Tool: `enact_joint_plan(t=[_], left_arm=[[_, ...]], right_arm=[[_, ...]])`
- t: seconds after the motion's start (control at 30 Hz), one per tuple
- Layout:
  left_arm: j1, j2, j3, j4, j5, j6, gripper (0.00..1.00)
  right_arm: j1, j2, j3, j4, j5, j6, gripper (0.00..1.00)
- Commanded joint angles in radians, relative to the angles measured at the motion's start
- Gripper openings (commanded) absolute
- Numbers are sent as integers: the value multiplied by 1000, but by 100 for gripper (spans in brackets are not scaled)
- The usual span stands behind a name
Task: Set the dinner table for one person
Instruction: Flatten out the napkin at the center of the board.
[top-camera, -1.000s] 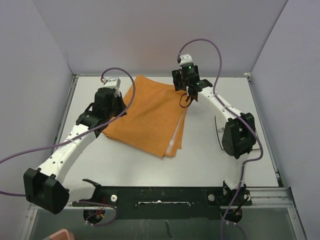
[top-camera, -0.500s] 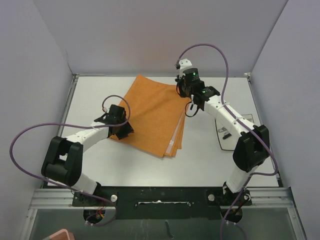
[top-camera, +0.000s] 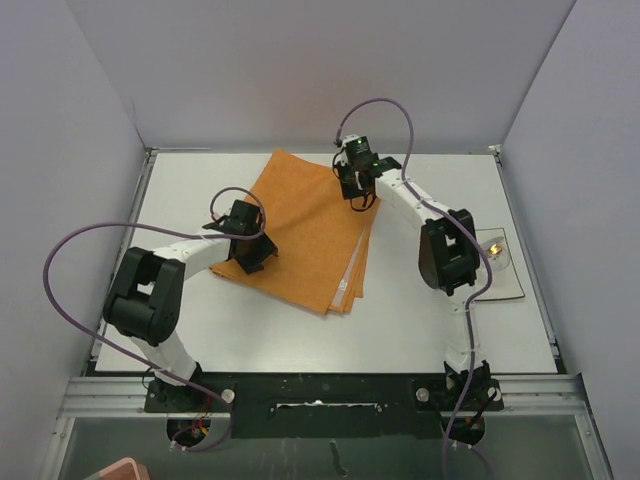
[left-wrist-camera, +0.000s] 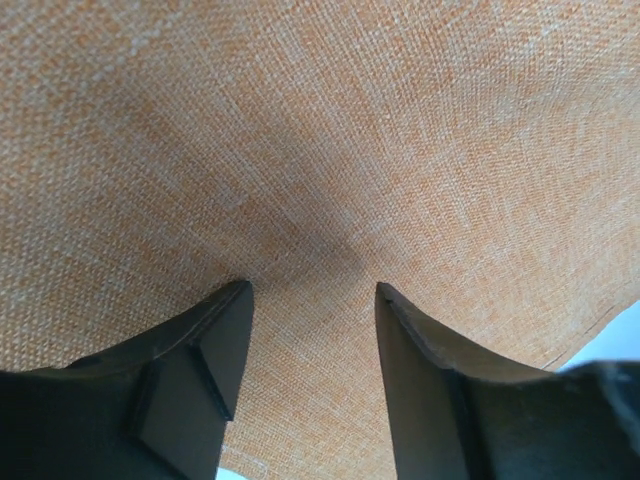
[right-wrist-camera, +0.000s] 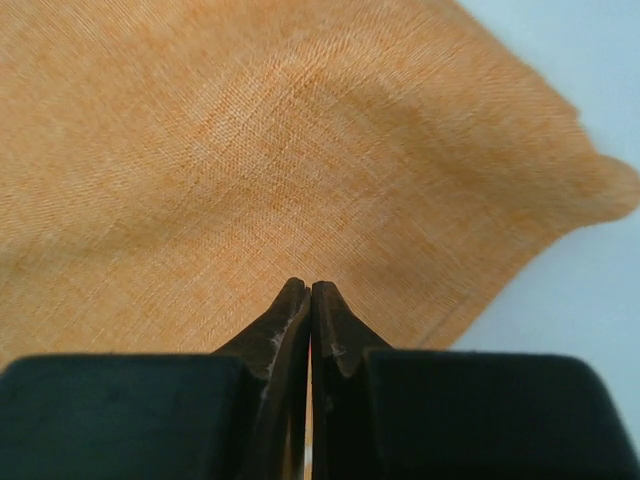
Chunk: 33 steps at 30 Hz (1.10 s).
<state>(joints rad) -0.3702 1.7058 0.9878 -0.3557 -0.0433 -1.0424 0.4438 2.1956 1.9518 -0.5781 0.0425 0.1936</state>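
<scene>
Orange cloth (top-camera: 300, 235) lies on the dinner table (top-camera: 420, 320). Our left gripper (left-wrist-camera: 312, 290) gapes over the cloth's left edge; our right gripper (right-wrist-camera: 310, 285), clenched and seemingly empty, hovers near its far edge. We should pinch edges only.

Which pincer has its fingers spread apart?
The left pincer: its two fingers stand apart over the orange cloth. The right pincer has its fingers pressed together.

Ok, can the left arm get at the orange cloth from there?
Probably yes: the left gripper stands open right at the orange cloth, nothing between them. The cloth lies flat on the dinner table, so pinching it may be fiddly.
</scene>
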Motion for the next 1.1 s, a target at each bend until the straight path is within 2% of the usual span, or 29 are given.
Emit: enact_joint_plan(t=[0.0, 0.13, 0.27, 0.53, 0.8, 0.93, 1.03, 1.07], left_arm=[[3, 46, 50, 19, 14, -16, 43], [31, 55, 68, 14, 35, -7, 18], [55, 62, 93, 7, 43, 23, 8], [83, 80, 174, -70, 7, 100, 0], [105, 62, 180, -105, 2, 134, 0], [105, 31, 178, -115, -10, 155, 0], [105, -3, 178, -127, -17, 174, 0], [105, -15, 179, -131, -19, 184, 3]], right_arm=[[-2, 108, 69, -60, -43, 52, 0], [3, 166, 15, -66, -16, 56, 0], [5, 145, -94, -63, 10, 63, 0], [95, -60, -382, -64, 53, 125, 0], [298, -228, -593, -72, 30, 248, 0], [376, -270, -608, -83, 30, 293, 0], [383, -313, -542, -104, 75, 272, 0], [382, -328, -508, -113, 97, 255, 0]])
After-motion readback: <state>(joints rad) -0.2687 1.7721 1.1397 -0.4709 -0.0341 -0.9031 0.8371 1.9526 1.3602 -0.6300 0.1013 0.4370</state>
